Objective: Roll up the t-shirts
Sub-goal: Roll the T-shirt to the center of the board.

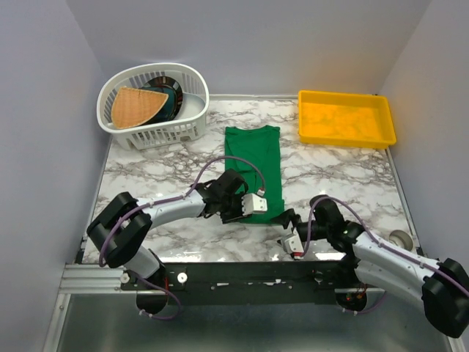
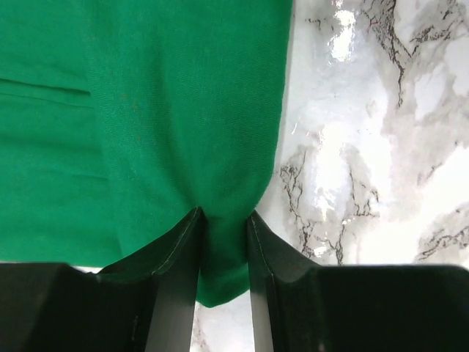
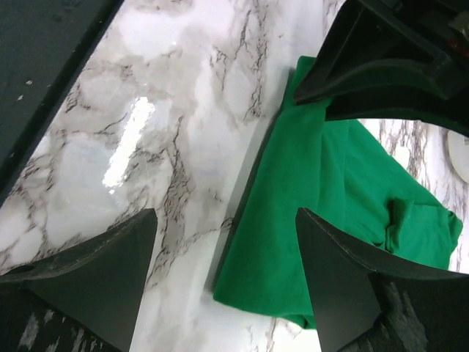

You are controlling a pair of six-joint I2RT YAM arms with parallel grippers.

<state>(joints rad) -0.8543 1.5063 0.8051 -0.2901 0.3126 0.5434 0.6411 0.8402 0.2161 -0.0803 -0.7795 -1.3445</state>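
The green t-shirt [image 1: 254, 158] lies folded into a long narrow strip down the middle of the marble table [image 1: 146, 176]. My left gripper [image 1: 245, 213] is at the strip's near end. In the left wrist view its jaws [image 2: 223, 220] pinch a bunched fold of the t-shirt [image 2: 183, 95] near its edge. My right gripper [image 1: 287, 220] sits low at the near right corner of the strip. In the right wrist view it [image 3: 226, 214] stands wide open, with the t-shirt's [image 3: 322, 198] corner lying between its fingers and the left gripper dark above.
A white laundry basket [image 1: 157, 134] holding a tan woven piece and a dark item stands at the back left. A yellow tray [image 1: 304, 117] sits at the back right. Grey walls close in on both sides of the table.
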